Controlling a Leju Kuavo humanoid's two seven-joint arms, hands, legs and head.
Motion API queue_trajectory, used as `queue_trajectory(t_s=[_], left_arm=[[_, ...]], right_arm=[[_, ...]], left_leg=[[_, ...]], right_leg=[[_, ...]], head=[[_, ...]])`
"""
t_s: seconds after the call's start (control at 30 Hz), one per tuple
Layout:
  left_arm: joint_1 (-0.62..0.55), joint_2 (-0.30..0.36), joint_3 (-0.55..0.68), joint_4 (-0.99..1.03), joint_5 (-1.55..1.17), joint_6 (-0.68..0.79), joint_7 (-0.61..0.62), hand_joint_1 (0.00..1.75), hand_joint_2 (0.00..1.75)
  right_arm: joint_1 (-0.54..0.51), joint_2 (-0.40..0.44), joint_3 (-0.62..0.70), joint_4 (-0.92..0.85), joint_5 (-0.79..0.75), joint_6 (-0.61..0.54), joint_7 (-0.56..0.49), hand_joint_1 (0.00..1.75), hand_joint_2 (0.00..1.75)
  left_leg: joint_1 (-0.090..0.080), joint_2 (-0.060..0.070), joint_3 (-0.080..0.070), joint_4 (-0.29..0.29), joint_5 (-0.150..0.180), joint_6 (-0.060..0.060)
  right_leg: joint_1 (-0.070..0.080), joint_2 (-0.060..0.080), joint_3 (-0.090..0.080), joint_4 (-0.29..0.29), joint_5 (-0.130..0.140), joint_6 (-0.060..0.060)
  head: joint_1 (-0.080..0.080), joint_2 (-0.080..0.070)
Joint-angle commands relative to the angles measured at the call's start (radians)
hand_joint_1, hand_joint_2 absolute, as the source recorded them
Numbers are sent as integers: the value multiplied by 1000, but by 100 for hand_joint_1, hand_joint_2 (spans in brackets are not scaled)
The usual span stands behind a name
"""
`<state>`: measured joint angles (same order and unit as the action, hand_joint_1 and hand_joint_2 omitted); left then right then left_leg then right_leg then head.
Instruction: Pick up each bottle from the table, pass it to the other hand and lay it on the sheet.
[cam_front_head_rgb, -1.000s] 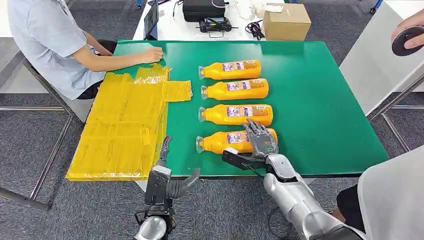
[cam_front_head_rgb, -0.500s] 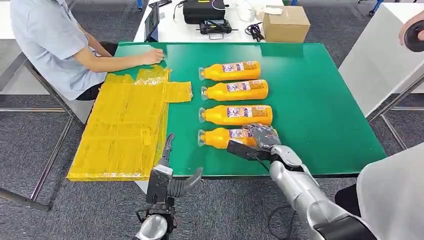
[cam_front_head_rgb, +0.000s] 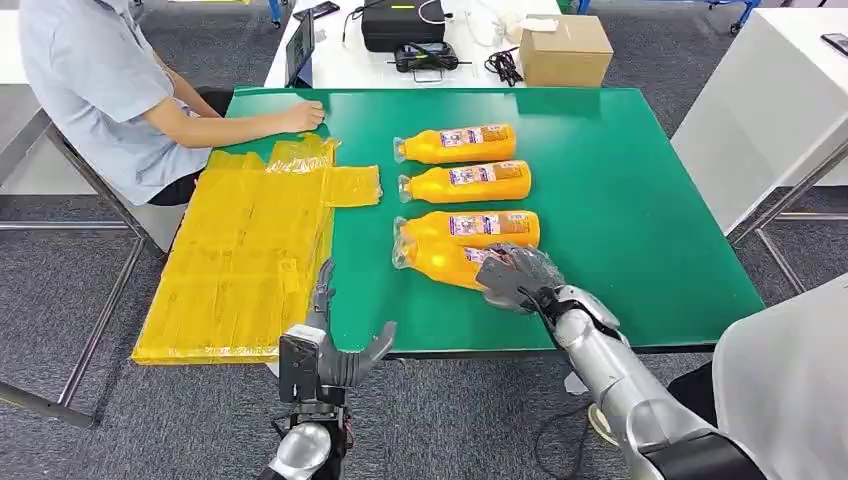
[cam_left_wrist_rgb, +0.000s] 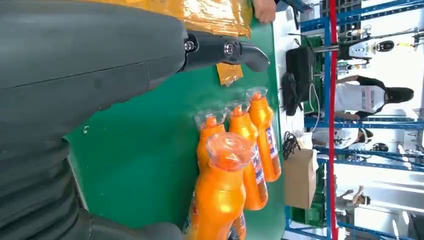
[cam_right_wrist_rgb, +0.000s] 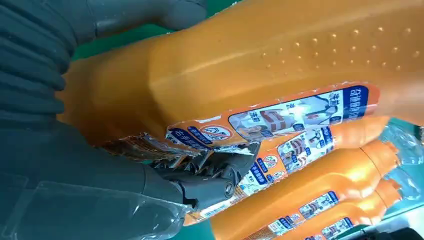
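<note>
The right hand (cam_front_head_rgb: 512, 275) grips the nearest bottle (cam_front_head_rgb: 445, 258) by its broad base, tilted off the worktop (cam_front_head_rgb: 640, 230). It looks full, heavy and slick-walled. The left hand (cam_front_head_rgb: 335, 345) waits beside it, fingers spread and holding nothing.

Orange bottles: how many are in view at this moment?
4. Three lie in a row on the green table: far bottle, second bottle, third bottle. The nearest bottle is gripped by the right hand, tilted against the third.
</note>
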<state>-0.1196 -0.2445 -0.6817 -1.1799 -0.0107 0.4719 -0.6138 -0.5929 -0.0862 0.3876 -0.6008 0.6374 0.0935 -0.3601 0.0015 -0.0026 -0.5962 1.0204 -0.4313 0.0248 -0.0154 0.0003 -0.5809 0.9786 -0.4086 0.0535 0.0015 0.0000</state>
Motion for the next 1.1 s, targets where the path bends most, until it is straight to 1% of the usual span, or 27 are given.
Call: queue_trajectory(t_s=[0.03,0.13,0.17,0.27,0.3,0.33,0.37,0.4,0.5,0.6,0.63,0.7,0.73,0.8,0.83,0.9,0.93,1.0,1.03,1.1], left_arm=[[-38,3,15,30,115,-29,22,0,175],[-49,-6,37,67,242,-62,68,0,175],[-51,-6,40,80,289,-89,79,0,175],[-54,8,24,95,389,-201,130,0,175],[-56,12,15,102,400,-220,144,0,175],[-60,15,3,114,430,-269,185,0,175],[-66,18,-9,139,466,-323,242,0,175],[-70,19,-15,155,479,-339,265,0,175],[-95,17,-35,223,486,-378,280,0,175],[-111,8,-30,246,471,-384,236,0,175],[-117,8,-34,237,436,-362,182,0,175],[-123,5,-36,228,401,-335,161,0,175],[-127,0,-32,229,395,-330,155,0,175],[-142,-3,-35,230,339,-286,102,0,175],[-154,-12,-31,236,294,-239,68,0,175],[-161,-17,-24,241,282,-219,66,0,175],[-164,-22,-14,242,269,-203,50,0,175],[-165,-34,16,225,241,-116,-19,0,175],[-165,-40,33,214,244,-94,-34,0,175],[-158,-41,50,175,251,-71,-53,0,175]], right_arm=[[81,12,-43,-45,-122,53,-47,175,175],[107,13,-46,-203,-238,50,-36,175,175],[114,10,-40,-261,-274,47,-19,175,175],[110,16,-30,-349,-344,47,-9,175,175],[108,18,-22,-365,-359,47,-3,175,175],[108,21,-16,-375,-369,47,-2,175,175],[104,26,5,-380,-372,51,3,175,175],[104,28,14,-381,-372,55,3,175,175],[120,45,52,-407,-385,63,-11,175,175],[135,45,87,-449,-407,56,-20,175,175],[137,44,97,-463,-413,54,-20,175,175],[137,40,109,-472,-420,52,-15,175,175],[135,40,114,-470,-420,51,-15,175,175],[126,45,132,-458,-417,51,-15,175,175],[116,47,152,-447,-407,50,-17,175,175],[112,51,159,-443,-407,48,-17,175,175],[106,49,174,-438,-403,51,-16,175,175],[107,55,193,-439,-400,59,-17,175,175],[110,60,201,-439,-398,60,-16,175,175],[112,65,224,-443,-396,59,-16,175,175]], left_leg=[[1,-2,1,-1,0,-1],[1,-2,0,-2,1,-1],[1,-1,0,-1,1,-1],[0,1,-3,-1,0,-1],[0,0,-3,0,0,-1],[0,1,-4,0,0,-2],[0,1,-5,0,0,-1],[-1,1,-7,-1,1,-1],[0,0,-10,-1,1,0],[0,0,-11,-1,1,0],[0,0,-12,-1,1,0],[0,1,-10,-1,-1,-1],[0,-1,-12,-1,0,-1],[0,-1,-16,0,1,-1],[0,-1,-17,0,1,0],[0,0,-16,0,1,0],[0,-1,-18,0,1,0],[0,-1,-17,0,1,0],[0,0,-15,0,0,-1],[0,0,-17,0,1,0]], right_leg=[[1,-2,2,-1,0,-1],[1,-2,2,-2,0,-2],[1,-1,1,-1,0,-2],[0,1,-2,1,0,-2],[0,0,-2,0,0,-2],[0,1,-3,1,0,-3],[0,1,-4,1,0,-2],[0,1,-6,1,0,-1],[0,0,-7,0,0,-1],[0,0,-8,0,-1,-1],[0,1,-9,0,-1,-1],[0,1,-8,0,-2,-3],[0,-1,-10,1,-2,-2],[0,-1,-14,1,-1,-1],[0,-1,-14,1,0,-1],[0,0,-14,1,0,-1],[0,0,-15,1,0,-1],[0,0,-14,1,-1,-1],[0,0,-12,1,-1,-2],[0,1,-14,1,0,-1]], head=[[0,0],[0,0],[0,0],[0,0],[0,0],[0,0],[0,0],[0,0],[-1,0],[0,0],[0,0],[0,0],[0,0],[0,0],[0,0],[0,0],[0,0],[0,0],[0,0],[0,0]])
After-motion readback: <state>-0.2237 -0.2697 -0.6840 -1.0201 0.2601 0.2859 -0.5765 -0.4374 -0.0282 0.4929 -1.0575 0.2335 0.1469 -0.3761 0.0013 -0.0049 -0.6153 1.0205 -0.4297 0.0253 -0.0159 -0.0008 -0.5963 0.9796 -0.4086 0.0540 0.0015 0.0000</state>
